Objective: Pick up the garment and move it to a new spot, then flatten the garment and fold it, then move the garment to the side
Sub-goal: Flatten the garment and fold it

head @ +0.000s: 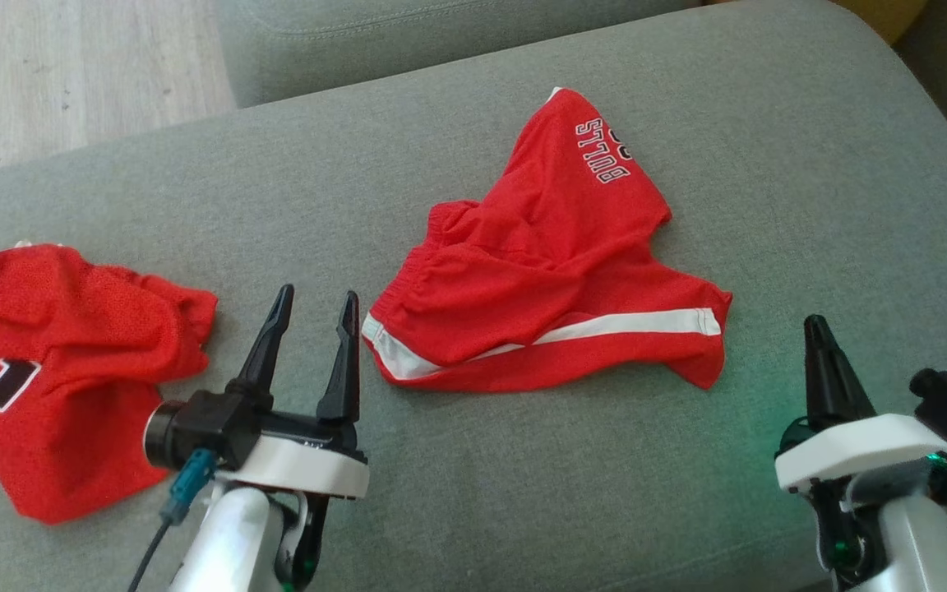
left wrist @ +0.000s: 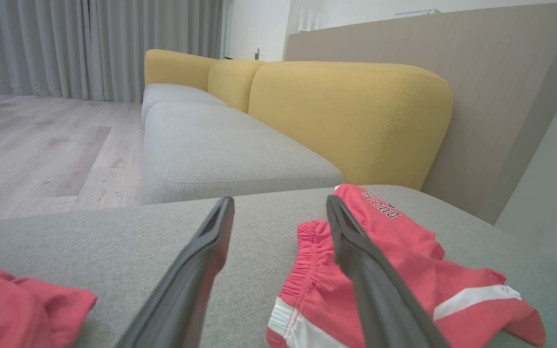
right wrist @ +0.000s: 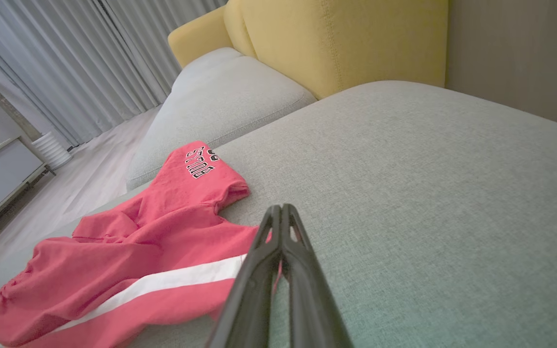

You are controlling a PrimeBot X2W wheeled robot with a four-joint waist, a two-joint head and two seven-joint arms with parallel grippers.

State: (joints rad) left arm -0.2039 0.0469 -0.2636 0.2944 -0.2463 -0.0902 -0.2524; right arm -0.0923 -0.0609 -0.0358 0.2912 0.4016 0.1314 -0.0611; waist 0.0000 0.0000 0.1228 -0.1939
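On the broad grey sofa cushion [head: 687, 493], a pair of red shorts [head: 556, 271] lies crumpled near the middle, a little toward the far side. A white stripe runs along their near edge, the elastic waistband faces left, and a leg with upside-down "BULLS" lettering points to the far right. The shorts rest on the fabric, and neither tool touches them.

The left gripper [head: 317, 293] hovers at the near left with its two dark fingers spread apart, nothing between them. Its tips sit just left of the waistband corner. In the left wrist view the left gripper [left wrist: 279, 200] frames bare cushion, with the shorts [left wrist: 404, 241] showing past its right finger.

The right gripper [head: 815, 325] stands at the near right, its fingers pressed together on nothing. It is near the right end of the white stripe but apart from it. In the right wrist view the closed right gripper [right wrist: 281, 208] points across the cushion, the shorts [right wrist: 128, 256] to its left.

A second red garment, a jersey [head: 54, 362] with a dark patch, lies bunched at the near left edge, well apart from the shorts. A yellow backrest [left wrist: 351, 116] rises on the far side, and pale wood floor [head: 71, 66] shows at the far left.
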